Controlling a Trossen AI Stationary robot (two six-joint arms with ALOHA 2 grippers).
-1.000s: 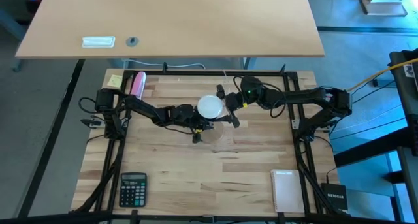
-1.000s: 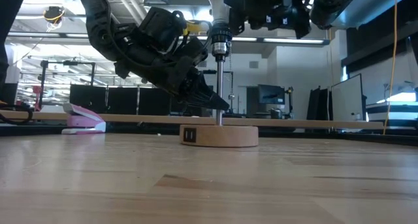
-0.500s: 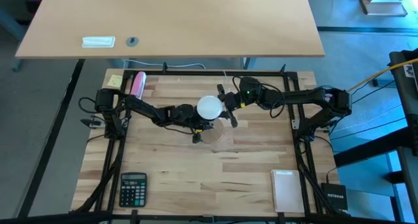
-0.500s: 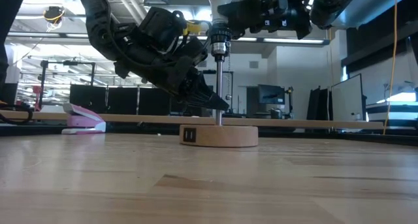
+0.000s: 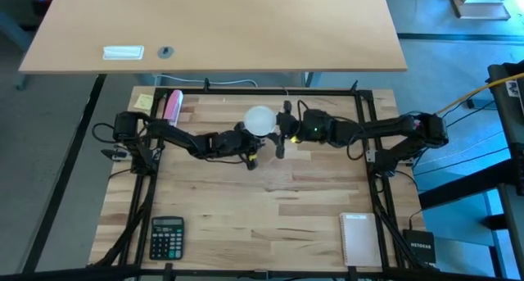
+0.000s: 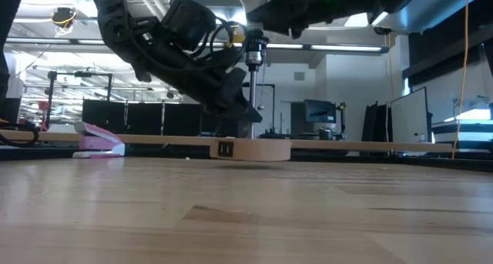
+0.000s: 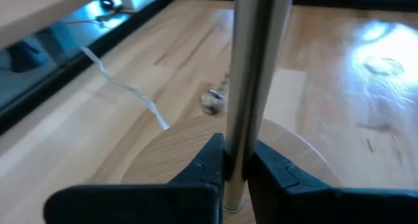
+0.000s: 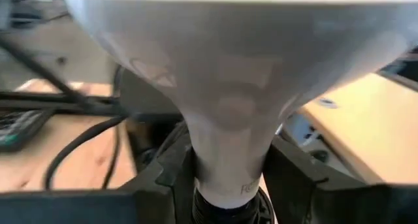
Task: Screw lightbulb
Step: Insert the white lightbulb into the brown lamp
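The lightbulb [image 5: 259,120] sits on top of a thin metal pole [image 6: 252,95] that rises from the round wooden base [image 6: 252,149], and its narrow neck meets the dark socket [image 6: 254,47] at the pole's top; in the right wrist view that pale neck [image 8: 228,165] goes straight down into the black collar. The right gripper [image 5: 280,132] is just beside the bulb, its fingers [image 8: 166,168] closed on either side of the neck, so it appears to be gripping the bulb to turn it. The left gripper [image 7: 236,166] is below the bulb, clamped shut on the pole just above the base and steadying the stand. From this, the bulb seems already seated in the socket and the screwing under way; how many threads have engaged cannot be told, since the collar hides them. What is left, as far as can be judged, is more turning until the bulb is tight, then releasing both grips. A pink stapler [image 5: 172,106] lies well apart from the bulb, a calculator [image 5: 167,236] farther still.
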